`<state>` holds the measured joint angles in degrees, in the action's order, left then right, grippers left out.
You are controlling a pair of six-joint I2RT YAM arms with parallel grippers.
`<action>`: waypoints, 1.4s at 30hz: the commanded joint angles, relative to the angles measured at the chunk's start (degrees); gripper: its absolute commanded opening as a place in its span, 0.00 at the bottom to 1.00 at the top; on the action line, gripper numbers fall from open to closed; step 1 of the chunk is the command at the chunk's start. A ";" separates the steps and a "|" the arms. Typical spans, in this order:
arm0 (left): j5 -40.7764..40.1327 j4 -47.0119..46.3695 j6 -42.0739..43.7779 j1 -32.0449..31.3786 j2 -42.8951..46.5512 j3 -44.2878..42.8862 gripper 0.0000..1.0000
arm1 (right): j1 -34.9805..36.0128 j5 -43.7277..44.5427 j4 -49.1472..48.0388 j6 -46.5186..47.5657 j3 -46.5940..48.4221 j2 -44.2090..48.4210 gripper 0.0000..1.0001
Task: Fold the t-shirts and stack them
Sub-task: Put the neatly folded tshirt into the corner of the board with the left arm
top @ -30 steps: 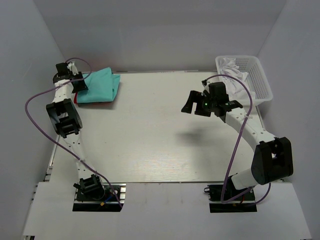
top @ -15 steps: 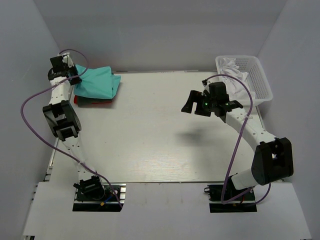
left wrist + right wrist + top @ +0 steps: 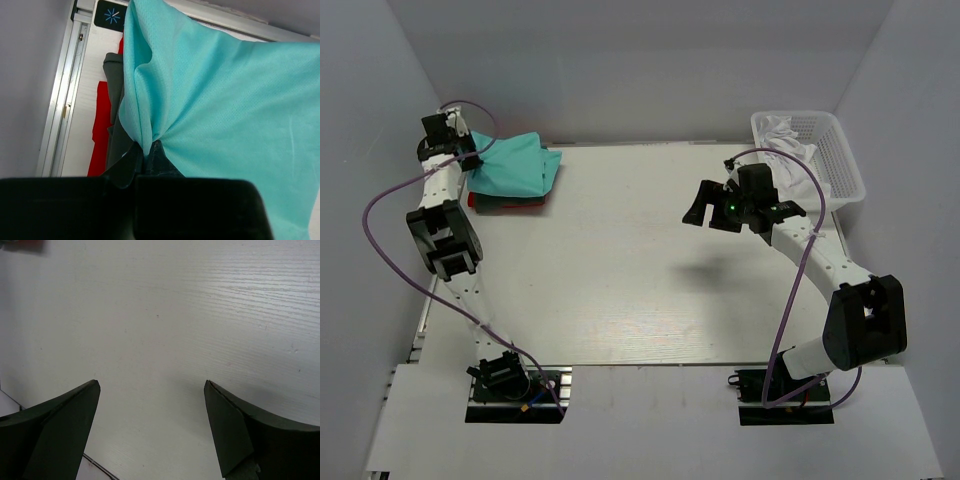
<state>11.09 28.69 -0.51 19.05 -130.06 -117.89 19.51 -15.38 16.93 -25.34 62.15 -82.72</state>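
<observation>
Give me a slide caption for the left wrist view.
Left gripper pinching the mint-teal shirt over the grey shirt and red shirt.

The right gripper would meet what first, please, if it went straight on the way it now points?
The right gripper, open and empty, would likely meet the white wood-grain tabletop first; nothing else shows in its line, though depth is unclear.

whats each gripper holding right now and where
The left gripper pinches the mint-teal shirt by a bunched fold of cloth; the right gripper is open and holds nothing.
</observation>
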 commanded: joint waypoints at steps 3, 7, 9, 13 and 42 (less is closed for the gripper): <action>-1.69 0.22 1.30 0.29 -1.42 -1.65 0.15 | -0.26 0.35 -1.02 -0.06 1.40 0.72 0.90; -0.64 0.23 1.30 0.29 -1.42 -1.12 1.00 | -0.35 0.00 -1.02 -0.06 1.57 0.71 0.90; -0.63 0.23 1.30 0.29 -0.81 -1.12 1.00 | -0.08 -0.09 -1.02 0.03 1.48 0.89 0.90; -4.21 0.23 0.17 -0.41 1.38 -2.26 1.00 | -0.08 -0.36 -0.93 -0.06 1.57 1.33 0.90; -31.65 4.45 1.48 -22.47 -4.85 -17.11 0.95 | -0.43 0.96 1.09 3.63 0.25 0.98 0.90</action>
<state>-13.61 32.53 0.19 -3.11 -133.97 -133.25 19.46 -15.99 17.12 -23.24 62.15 -82.59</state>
